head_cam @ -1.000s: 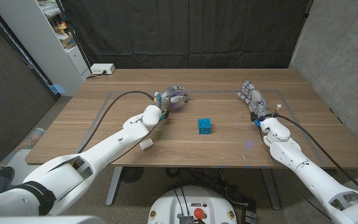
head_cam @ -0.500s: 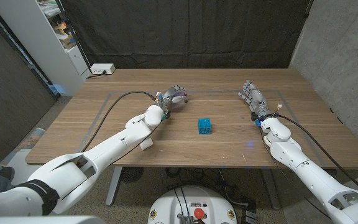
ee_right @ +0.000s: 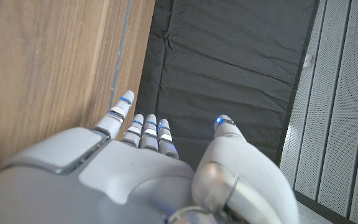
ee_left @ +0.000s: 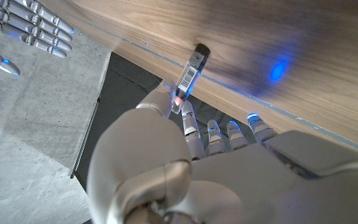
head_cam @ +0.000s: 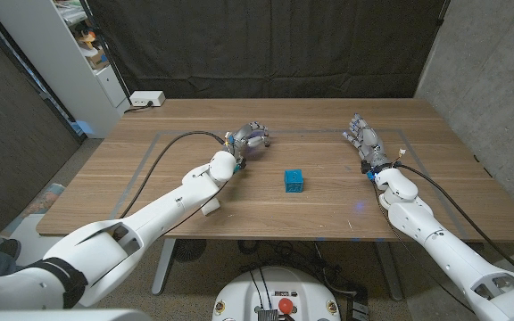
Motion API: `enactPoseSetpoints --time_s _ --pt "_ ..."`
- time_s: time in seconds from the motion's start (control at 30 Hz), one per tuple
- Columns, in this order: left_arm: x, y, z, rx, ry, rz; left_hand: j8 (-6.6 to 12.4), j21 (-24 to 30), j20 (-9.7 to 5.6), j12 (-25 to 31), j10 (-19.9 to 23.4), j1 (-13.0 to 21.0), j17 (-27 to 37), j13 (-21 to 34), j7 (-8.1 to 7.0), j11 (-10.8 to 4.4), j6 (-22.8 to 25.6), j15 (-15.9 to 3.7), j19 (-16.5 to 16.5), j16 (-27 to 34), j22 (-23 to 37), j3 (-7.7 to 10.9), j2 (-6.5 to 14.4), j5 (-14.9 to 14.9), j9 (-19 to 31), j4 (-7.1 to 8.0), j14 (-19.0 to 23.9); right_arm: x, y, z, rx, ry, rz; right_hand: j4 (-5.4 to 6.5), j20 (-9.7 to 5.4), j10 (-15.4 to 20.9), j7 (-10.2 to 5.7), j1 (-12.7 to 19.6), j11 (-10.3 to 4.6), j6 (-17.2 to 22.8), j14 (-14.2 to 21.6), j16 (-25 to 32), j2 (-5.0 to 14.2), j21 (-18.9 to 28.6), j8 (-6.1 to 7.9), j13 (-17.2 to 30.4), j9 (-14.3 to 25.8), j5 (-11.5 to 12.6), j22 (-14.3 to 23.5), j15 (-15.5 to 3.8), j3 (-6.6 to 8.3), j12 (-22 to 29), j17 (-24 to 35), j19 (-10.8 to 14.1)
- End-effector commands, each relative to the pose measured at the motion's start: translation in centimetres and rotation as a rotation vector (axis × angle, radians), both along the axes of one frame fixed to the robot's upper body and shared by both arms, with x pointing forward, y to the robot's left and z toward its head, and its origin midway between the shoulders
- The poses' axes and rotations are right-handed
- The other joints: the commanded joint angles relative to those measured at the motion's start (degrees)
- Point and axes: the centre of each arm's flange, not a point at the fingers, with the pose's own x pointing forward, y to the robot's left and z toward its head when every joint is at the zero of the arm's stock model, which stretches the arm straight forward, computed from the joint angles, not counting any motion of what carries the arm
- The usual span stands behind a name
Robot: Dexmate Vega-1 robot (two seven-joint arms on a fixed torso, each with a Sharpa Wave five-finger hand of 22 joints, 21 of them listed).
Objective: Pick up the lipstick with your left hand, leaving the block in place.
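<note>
My left hand (head_cam: 250, 138) hovers over the table's back middle with its fingers curled in. In the left wrist view the lipstick (ee_left: 189, 70), a slim tube with a barcode label and a dark end, is pinched at its lower end between the thumb and a finger (ee_left: 188, 121). Its dark end points at the wood; I cannot tell whether it touches. The blue block (head_cam: 294, 181) sits on the table in front of that hand and to its right, apart from it. My right hand (head_cam: 365, 143) stays at the table's right with fingers spread and nothing in them; the right hand (ee_left: 30, 28) also shows in the left wrist view.
A white box (head_cam: 145, 98) sits at the table's back left corner. A black cable (head_cam: 169, 141) runs along my left arm over the wood. A shelf unit (head_cam: 83, 53) stands off the table's left, with a dark curtain (head_cam: 266, 45) behind.
My left hand has shifted slightly toward the back right with its fingers still curled. The block and the right hand have not moved.
</note>
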Motion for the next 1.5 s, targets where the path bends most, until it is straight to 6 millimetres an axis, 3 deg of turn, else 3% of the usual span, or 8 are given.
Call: enactPoseSetpoints --time_s 0.03,1.1,1.5 --pt "0.02 -0.22 -0.30 -0.014 0.002 0.011 0.69 0.2 0.09 0.5 0.9 0.7 0.0 0.2 0.25 0.21 1.7 -0.27 0.6 0.2 0.2 -0.31 0.4 -0.3 0.3 -0.10 0.6 0.07 0.01 -0.13 0.003 0.003 0.002 -0.35 0.54 0.0 -0.59 0.0 0.30 0.0 -0.2 0.3 0.57 -0.3 0.40 0.0 0.0 0.1 0.3 0.38 0.15 -0.1 0.1 0.2" --pt "0.15 -0.42 -0.32 -0.035 -0.008 0.028 1.34 0.4 0.60 1.1 4.5 2.5 -0.1 0.0 1.07 -2.03 6.3 -1.80 1.9 0.2 0.2 -0.60 2.4 -0.6 0.5 -0.23 3.3 0.19 -0.11 -0.31 0.003 0.008 0.000 -0.57 0.55 0.1 -0.66 -0.1 0.26 0.0 -0.2 0.3 0.62 -0.3 0.40 0.0 0.0 0.1 0.3 0.36 0.10 -0.1 0.0 0.2" --pt "0.12 -0.45 -0.34 -0.043 -0.009 0.030 1.77 0.5 0.08 1.2 5.9 3.6 -0.2 0.0 0.80 -3.13 8.5 -2.75 2.8 0.3 0.2 -0.70 3.5 -0.9 0.7 -0.36 4.7 0.19 -0.14 -0.05 -0.003 0.007 0.001 -0.68 0.58 0.1 -0.61 0.0 0.22 0.1 -0.1 0.3 0.62 -0.2 0.43 0.0 0.0 0.1 0.3 0.39 0.10 -0.1 0.0 0.2"
